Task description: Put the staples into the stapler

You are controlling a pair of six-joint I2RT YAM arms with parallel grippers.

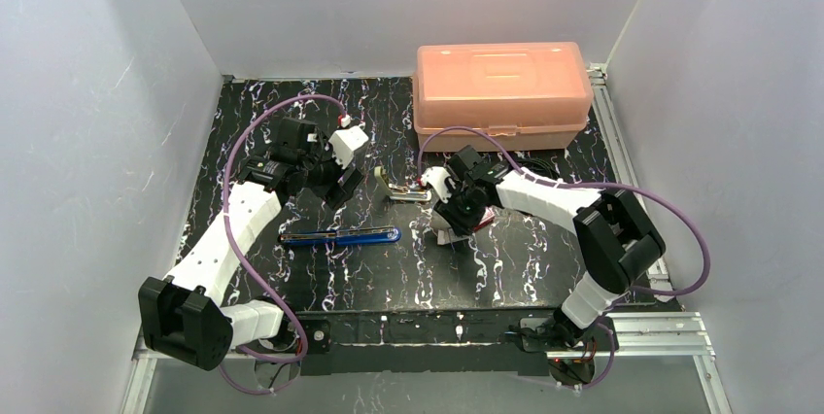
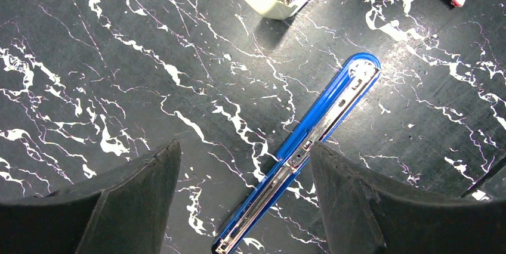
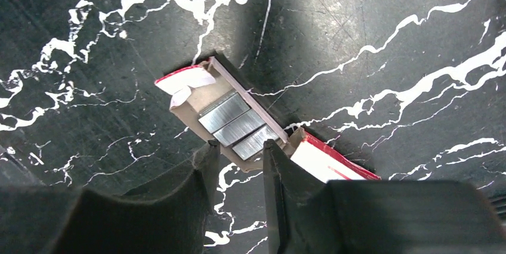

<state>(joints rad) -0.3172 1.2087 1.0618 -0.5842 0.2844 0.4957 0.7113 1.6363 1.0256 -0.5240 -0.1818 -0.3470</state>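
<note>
You are getting bright overhead light; the black white-veined marble tabletop (image 3: 370, 21) is glaring faintly; shadows are falling soft.

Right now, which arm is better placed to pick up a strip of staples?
Right. The right gripper hangs over the open tray, its fingertips at the staples; the left gripper is over the blue stapler instead.

Two arms over a black marbled counter (image 1: 389, 278).
We see our left gripper (image 1: 337, 184) poised behind the blue stapler (image 1: 340, 236), which lies opened flat, and our right gripper (image 1: 453, 222) low over a small red box (image 1: 445, 237). A cream tool (image 1: 406, 194) lies between them; an orange case (image 1: 502, 93) stands at the back right.
</note>
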